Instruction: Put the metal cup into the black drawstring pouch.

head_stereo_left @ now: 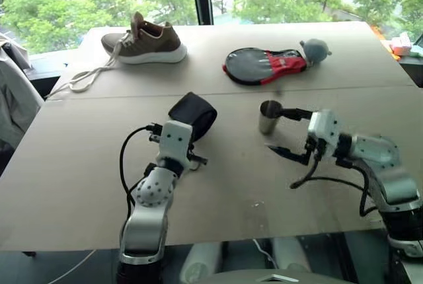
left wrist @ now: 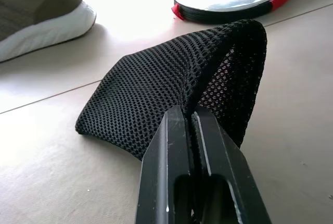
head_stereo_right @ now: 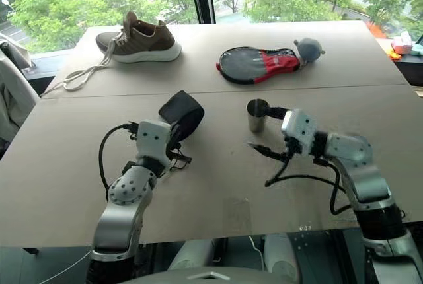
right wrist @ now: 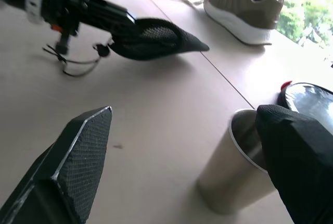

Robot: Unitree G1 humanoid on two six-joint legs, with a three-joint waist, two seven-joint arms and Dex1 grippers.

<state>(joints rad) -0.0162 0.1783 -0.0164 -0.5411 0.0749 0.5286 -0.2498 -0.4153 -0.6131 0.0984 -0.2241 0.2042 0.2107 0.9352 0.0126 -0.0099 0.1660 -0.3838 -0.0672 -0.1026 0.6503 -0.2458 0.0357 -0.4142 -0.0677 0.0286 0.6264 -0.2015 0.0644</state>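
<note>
The black drawstring pouch [head_stereo_left: 196,113] is a mesh fabric bag, lifted at one end off the table [head_stereo_left: 79,165] left of centre. My left gripper [left wrist: 188,113] is shut on its edge, and the bag sags forward from the fingers. Its thin cord [right wrist: 73,61] dangles under the gripper. The metal cup [head_stereo_left: 268,117] stands upright and empty on the table right of centre. My right gripper [head_stereo_left: 284,132] is open at the cup's right side. The cup [right wrist: 234,166] stands between its spread fingertips, close to one finger [right wrist: 299,166]; I cannot tell whether they touch.
A brown shoe [head_stereo_left: 149,41] with long white laces [head_stereo_left: 86,76] lies at the far left. A black-and-red oval paddle cover [head_stereo_left: 264,66] and a grey plush toy [head_stereo_left: 315,49] lie at the far right. A seam [head_stereo_left: 370,88] crosses the table behind the cup.
</note>
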